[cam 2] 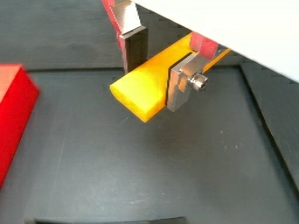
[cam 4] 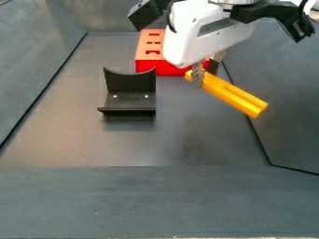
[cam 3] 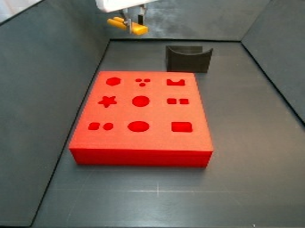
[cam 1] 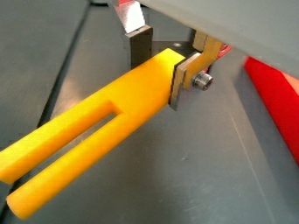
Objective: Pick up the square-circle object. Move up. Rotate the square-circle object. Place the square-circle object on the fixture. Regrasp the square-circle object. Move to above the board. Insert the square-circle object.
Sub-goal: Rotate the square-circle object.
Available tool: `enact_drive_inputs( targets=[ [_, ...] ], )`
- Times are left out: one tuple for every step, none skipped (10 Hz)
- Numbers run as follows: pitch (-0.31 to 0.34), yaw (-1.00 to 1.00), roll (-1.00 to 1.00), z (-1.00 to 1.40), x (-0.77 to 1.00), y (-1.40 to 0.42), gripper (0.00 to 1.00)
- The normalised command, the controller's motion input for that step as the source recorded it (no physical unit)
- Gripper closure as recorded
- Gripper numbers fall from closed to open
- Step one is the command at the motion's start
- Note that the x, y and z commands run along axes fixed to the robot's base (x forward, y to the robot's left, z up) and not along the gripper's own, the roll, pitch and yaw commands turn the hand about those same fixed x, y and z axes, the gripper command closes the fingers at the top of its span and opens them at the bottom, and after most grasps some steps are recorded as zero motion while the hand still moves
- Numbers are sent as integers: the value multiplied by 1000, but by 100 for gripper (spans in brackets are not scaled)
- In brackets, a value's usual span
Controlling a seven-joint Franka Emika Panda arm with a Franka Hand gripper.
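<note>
I have the claw [cam 1: 163, 72] clenched on the square-circle object [cam 1: 93, 136], its two silver fingers [cam 2: 183, 83] pressing the yellow bar from either side near one end. In both wrist views the bar sticks out past the plates: the long forked part in a wrist view [cam 1: 70, 157], the short blunt end [cam 2: 146, 92] in a wrist view. The piece hangs clear of the dark surface [cam 4: 174, 140], tilted, with nothing under it. In a side view the claw [cam 4: 200, 70] sits just right of the fixture [cam 4: 126, 93] and in front of the board [cam 4: 156, 49], the bar [cam 4: 234, 95] slanting down toward the right. In a side view the claw [cam 3: 128, 20] is at the far end, beyond the board [cam 3: 141, 116] and left of the fixture [cam 3: 187, 58].
</note>
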Motion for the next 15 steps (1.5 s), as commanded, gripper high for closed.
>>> enact_drive_inputs(
  targets=[
    [-19,-1000,-19,-18,25,22,100],
    [-21,-1000,-21,-18,25,22,100],
    [-24,-1000,-24,-18,25,22,100],
    [-26,-1000,-26,-18,25,22,100],
    [-30,-1000,-30,-18,25,22,100],
    [-34,-1000,-34,-18,25,22,100],
    [-43,-1000,-43,-18,24,22,100],
    [-53,-1000,-54,-18,24,22,100],
    [-55,-788,-56,-18,24,23,100],
    [-55,-555,-56,-18,24,23,100],
    [-54,-328,-56,-20,21,22,100],
    [-53,-222,-56,-21,20,22,100],
    [0,0,0,-1000,0,0,100],
    [-11,34,0,-1000,11,1,100],
    [-30,36,-13,-1000,24,-1,100]
  ],
)
